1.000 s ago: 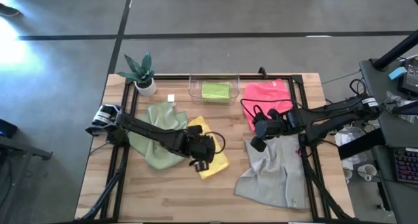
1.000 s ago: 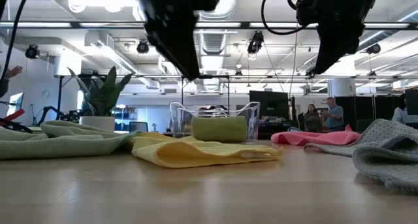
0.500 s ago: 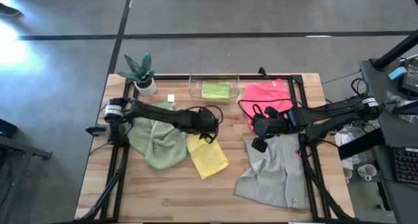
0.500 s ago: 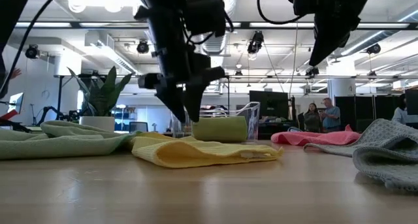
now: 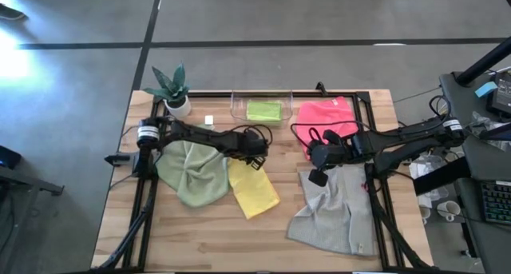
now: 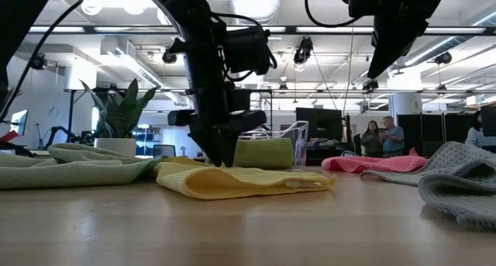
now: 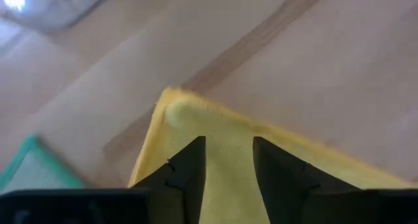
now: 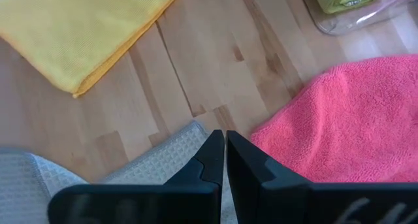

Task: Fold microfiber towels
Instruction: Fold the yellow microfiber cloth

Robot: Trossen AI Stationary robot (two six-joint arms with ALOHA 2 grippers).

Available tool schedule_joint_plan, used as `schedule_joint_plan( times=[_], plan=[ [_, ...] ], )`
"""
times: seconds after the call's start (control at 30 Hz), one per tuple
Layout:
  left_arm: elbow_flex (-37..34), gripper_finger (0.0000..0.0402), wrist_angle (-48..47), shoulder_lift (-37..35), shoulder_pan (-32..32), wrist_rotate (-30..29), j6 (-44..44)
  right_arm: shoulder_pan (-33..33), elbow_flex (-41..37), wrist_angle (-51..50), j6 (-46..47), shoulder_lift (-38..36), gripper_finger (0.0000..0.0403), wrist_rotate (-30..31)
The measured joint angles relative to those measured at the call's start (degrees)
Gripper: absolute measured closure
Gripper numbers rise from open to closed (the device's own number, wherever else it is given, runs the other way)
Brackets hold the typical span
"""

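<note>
Left gripper (image 5: 254, 156) sits at centre of the high view, low over the top corner of the folded yellow microfibre towel (image 5: 254, 188). In the left wrist view its fingers (image 7: 189, 168) stand part open astride that corner (image 7: 171, 103); they are closing but do not yet pinch the cloth, which shows between the tips. Low view: gripper body hides the contact point.

Right gripper (image 5: 317, 168), right of centre, fingers pressed together, holding nothing, raised above the table between the crumpled hot pink towel (image 5: 327, 118) and the rumpled light grey towel (image 5: 331, 210).

Sage green towel (image 5: 194, 172) lies left of the yellow one, edges touching, partly under the left arm. Lime green folded towel (image 5: 263, 110) sits inside the clear plastic bin (image 5: 238, 106), top centre. Potted plant (image 5: 174, 89) upper left.
</note>
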Motion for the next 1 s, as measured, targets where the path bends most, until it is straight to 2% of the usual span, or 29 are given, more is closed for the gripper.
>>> schedule_joint_plan(
  times=[0.43,0.6,0.77,0.9,1.0],
  plan=[
    [-0.12,0.0332,5.74,4.10,1.41,2.22,2.40,0.00,0.00,-0.03,0.00,-0.04,0.0394,0.00],
    [-0.27,0.0349,16.21,4.40,1.00,4.52,13.45,0.00,0.00,-0.02,0.07,-0.04,0.0394,0.00],
    [-0.49,0.0362,26.68,5.09,0.99,11.73,22.97,0.00,0.00,0.00,0.71,-0.04,0.0394,0.02],
    [-0.15,0.0369,26.93,5.11,0.98,13.76,27.24,0.00,0.00,0.00,0.97,-0.04,0.0394,0.02],
    [0.69,0.0370,23.10,3.76,0.88,13.73,28.60,0.00,0.00,-0.01,0.97,-0.04,0.0394,0.02]
  ],
)
